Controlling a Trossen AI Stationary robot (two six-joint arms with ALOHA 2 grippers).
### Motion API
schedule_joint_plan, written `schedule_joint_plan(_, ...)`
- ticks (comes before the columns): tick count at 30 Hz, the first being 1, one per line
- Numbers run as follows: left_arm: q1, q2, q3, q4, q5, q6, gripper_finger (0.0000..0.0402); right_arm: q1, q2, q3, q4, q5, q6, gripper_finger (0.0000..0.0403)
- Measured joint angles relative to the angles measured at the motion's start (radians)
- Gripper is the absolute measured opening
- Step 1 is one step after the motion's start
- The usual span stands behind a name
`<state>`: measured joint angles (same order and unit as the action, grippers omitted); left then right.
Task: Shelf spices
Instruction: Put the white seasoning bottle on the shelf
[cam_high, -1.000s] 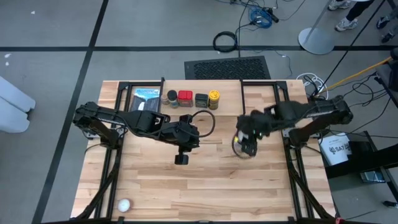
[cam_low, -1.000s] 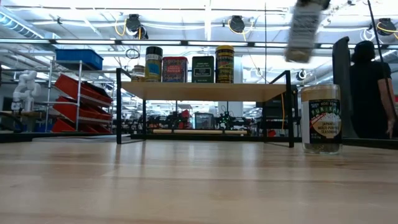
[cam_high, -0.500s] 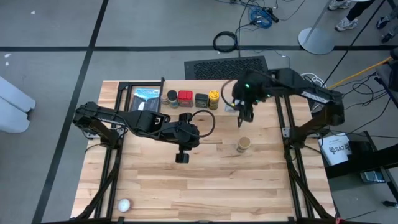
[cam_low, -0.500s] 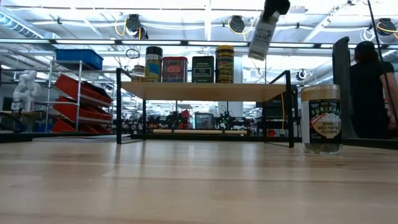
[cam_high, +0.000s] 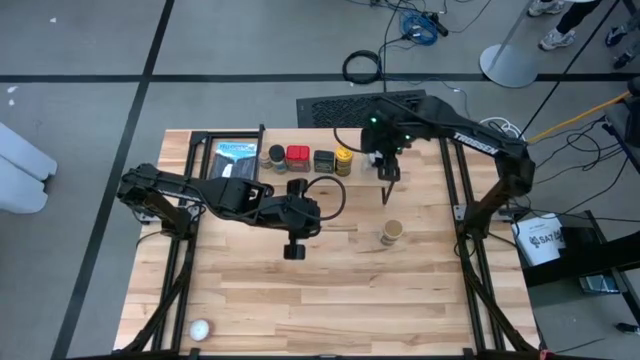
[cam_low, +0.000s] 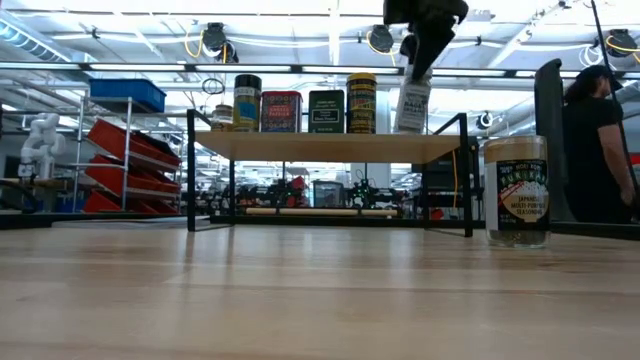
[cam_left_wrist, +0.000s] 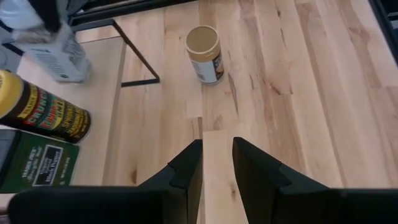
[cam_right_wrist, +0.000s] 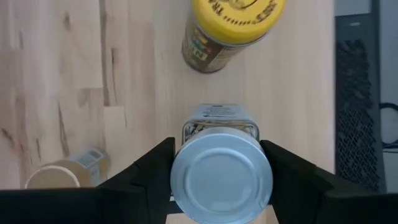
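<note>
While the white-lidded jar (cam_low: 411, 106) hangs upright at the shelf (cam_low: 330, 146) plank's right end, just beside the yellow-lidded jar (cam_low: 361, 102), the right gripper (cam_low: 421, 45) clamps it from above. Left of these on the plank stand the black square tin (cam_low: 326, 111), red tin (cam_low: 281, 111) and small dark-lidded jar (cam_low: 246, 102). The tan-lidded jar (cam_high: 391, 232) stands on the tabletop (cam_high: 400, 300) toward its right edge. The left gripper (cam_high: 292, 252) waits mid-table, fingers nearly together, holding nothing.

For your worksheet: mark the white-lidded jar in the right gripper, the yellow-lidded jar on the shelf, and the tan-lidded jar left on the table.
white-lidded jar (cam_right_wrist: 221, 182): right wrist view, on its round lid.
yellow-lidded jar (cam_low: 361, 104): low view, on its label.
tan-lidded jar (cam_left_wrist: 202, 40): left wrist view, on its lid.
</note>
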<state>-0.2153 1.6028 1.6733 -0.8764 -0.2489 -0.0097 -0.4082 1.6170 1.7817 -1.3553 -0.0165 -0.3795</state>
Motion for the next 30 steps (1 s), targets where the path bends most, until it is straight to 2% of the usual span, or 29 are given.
schedule_joint_plan(5,0.002,0.0,0.0,0.001,-0.025,0.005,0.0097,-0.018,0.024,0.005,0.001,-0.065,-0.046,0.02)
schedule_joint_plan(20,0.026,-0.001,0.0,0.009,-0.026,0.016,0.0097,-0.023,0.17,0.21,-0.133,-0.094,-0.1,0.0201)
schedule_joint_plan(30,0.026,-0.001,0.0,0.007,-0.026,0.017,0.0097,-0.025,0.213,0.238,-0.142,-0.097,-0.122,0.0201)
